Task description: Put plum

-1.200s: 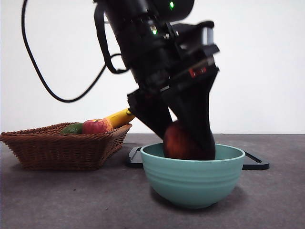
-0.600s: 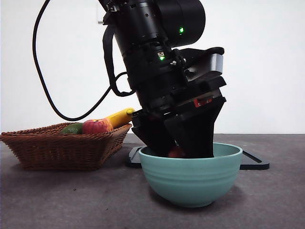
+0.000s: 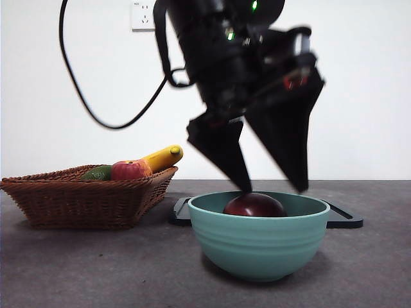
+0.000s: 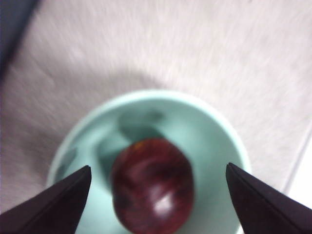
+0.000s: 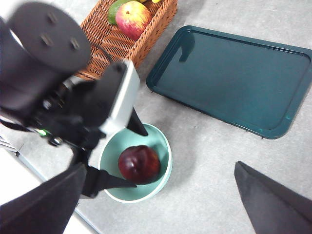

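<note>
Front view – plum point(image 3: 255, 206) rests in the bowl point(image 3: 257, 247), below the left gripper's point(image 3: 273, 188) spread jaws – untouched

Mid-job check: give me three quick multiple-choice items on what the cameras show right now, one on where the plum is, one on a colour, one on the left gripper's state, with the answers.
1. Where does the plum lie?
A. In the wicker basket
B. In the bowl
C. On the tray

2. What colour is the bowl?
A. Pale green
B. White
C. Orange

3. How is the left gripper?
A. Shut on the plum
B. Shut on the bowl's rim
C. Open above the plum

Answers:
1 B: the plum rests inside the bowl, while the tray holds nothing.
2 A: the bowl's wall is pale green in the front view.
3 C: the left gripper hangs over the bowl with its jaws spread wide, clear of the fruit.
</note>
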`<state>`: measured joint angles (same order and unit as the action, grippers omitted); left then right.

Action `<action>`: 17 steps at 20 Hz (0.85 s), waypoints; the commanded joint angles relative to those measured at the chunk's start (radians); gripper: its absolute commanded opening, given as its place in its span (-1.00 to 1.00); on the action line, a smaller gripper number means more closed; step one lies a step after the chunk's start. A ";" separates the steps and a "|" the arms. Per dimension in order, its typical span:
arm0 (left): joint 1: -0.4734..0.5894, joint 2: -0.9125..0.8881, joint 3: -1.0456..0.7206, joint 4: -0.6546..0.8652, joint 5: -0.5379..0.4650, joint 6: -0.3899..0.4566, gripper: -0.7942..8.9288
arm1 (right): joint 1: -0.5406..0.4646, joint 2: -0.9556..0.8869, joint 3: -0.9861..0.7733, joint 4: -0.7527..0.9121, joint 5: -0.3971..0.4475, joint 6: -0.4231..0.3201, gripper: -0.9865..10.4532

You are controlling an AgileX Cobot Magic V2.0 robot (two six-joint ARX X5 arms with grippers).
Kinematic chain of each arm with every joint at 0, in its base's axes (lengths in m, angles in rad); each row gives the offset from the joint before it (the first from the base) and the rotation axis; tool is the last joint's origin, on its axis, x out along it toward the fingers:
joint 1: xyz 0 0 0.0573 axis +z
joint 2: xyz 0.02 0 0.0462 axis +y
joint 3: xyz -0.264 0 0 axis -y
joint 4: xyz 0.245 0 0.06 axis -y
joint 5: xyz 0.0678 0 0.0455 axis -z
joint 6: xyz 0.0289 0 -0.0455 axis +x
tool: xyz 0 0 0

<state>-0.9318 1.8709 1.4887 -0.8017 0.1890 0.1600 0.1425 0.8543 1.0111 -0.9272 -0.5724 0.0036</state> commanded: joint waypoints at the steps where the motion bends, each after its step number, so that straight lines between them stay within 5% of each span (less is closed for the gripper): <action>1: -0.008 0.013 0.084 -0.041 0.002 0.004 0.06 | 0.002 0.008 0.019 0.010 -0.002 -0.005 0.03; 7: 0.087 -0.137 0.161 -0.038 0.002 -0.033 0.06 | 0.002 0.008 0.019 0.008 -0.002 -0.005 0.03; 17: 0.430 -0.554 0.120 -0.106 0.088 -0.074 0.06 | 0.002 0.008 0.019 0.008 0.000 -0.008 0.03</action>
<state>-0.4969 1.3098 1.6005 -0.9054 0.2699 0.0875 0.1425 0.8543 1.0111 -0.9272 -0.5724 0.0032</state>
